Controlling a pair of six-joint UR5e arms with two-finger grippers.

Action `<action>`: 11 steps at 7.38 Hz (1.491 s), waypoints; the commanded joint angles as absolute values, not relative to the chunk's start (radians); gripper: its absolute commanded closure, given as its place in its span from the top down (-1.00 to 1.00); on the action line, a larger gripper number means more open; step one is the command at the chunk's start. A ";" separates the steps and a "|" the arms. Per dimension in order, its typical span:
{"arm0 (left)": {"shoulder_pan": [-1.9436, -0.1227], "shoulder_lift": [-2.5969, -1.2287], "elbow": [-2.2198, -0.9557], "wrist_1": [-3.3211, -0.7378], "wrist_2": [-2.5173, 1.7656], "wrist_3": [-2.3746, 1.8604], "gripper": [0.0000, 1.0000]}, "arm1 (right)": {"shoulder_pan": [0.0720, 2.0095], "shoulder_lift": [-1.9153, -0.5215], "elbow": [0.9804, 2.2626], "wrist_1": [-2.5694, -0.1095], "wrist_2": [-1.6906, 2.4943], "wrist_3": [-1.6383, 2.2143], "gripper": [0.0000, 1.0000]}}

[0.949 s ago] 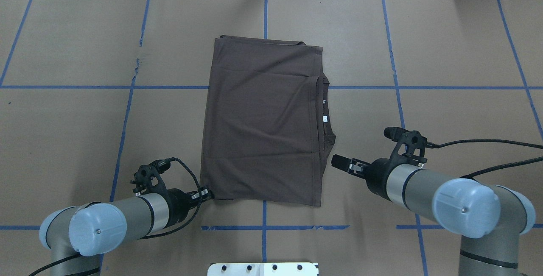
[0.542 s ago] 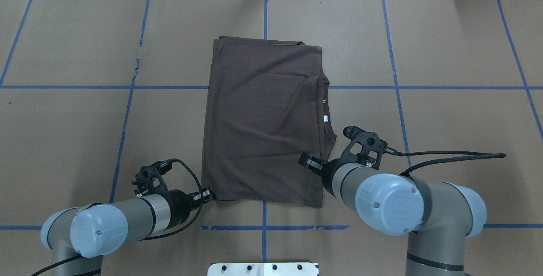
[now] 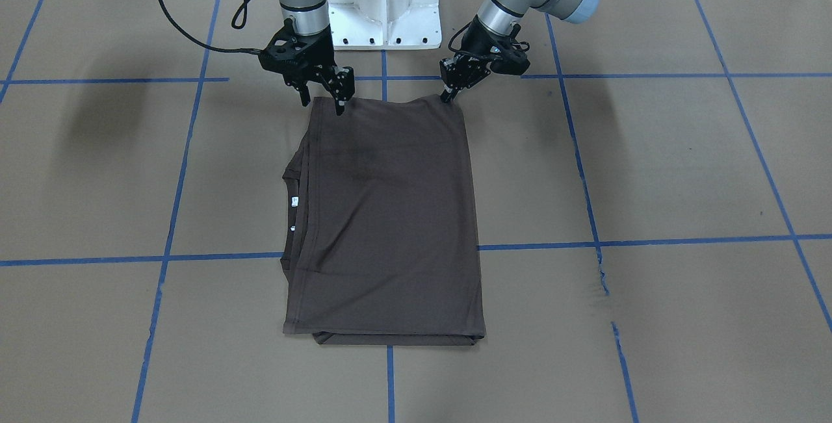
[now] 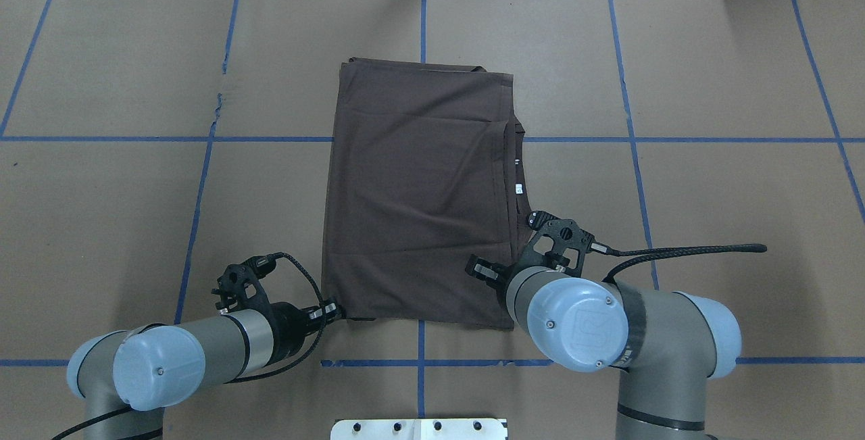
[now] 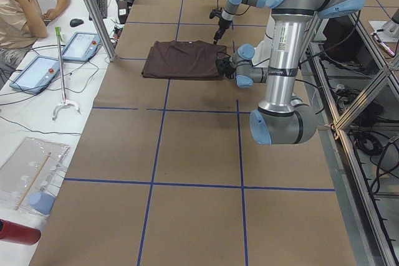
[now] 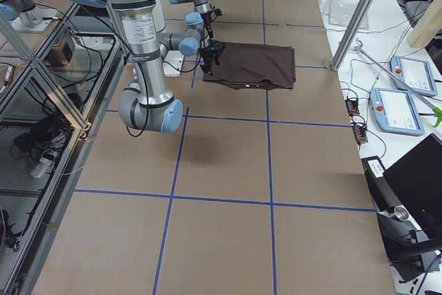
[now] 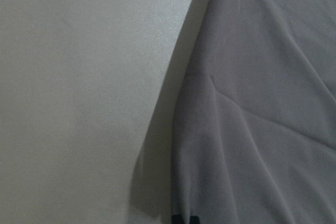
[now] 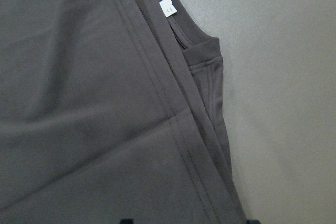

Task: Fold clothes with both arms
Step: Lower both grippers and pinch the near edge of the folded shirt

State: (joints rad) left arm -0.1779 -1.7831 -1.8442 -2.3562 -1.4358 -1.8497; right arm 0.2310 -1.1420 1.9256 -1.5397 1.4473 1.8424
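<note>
The T-shirt [image 4: 419, 190] lies flat at the centre of the tabletop [image 4: 709, 190], already reduced to a layered rectangle. Its stitched hem edge lies just beside the collar and neck tag [image 8: 166, 8] on my right.

The left gripper [image 3: 447, 95] sits at the near-left corner of the rectangle, jaws narrow and apparently pinched on the cloth. The right gripper [image 3: 322, 106] is over the near-right corner, jaws wide and gripping nothing.

I judge the first folds complete. What remains is to close the right grasp, then carry the near edge over to the far edge.
</note>
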 commanded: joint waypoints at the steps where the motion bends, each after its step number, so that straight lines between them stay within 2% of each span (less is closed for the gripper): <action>1: -0.178 -1.781 -1.879 -2.355 -1.439 -1.847 -1.00 | 0.229 -1.134 1.904 -1.542 1.450 1.845 0.45; 9: -0.176 -1.769 -1.879 -2.355 -1.437 -1.844 -1.00 | 0.202 -1.097 1.835 -1.569 1.448 1.847 0.45; 11: -0.176 -1.769 -1.879 -2.355 -1.437 -1.844 -1.00 | 0.199 -1.092 1.833 -1.569 1.448 1.847 0.33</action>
State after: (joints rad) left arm -0.1765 -1.7688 -1.8791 -2.3547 -1.4373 -1.8439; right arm 0.2015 -1.0958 1.8360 -1.5690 1.4481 1.8468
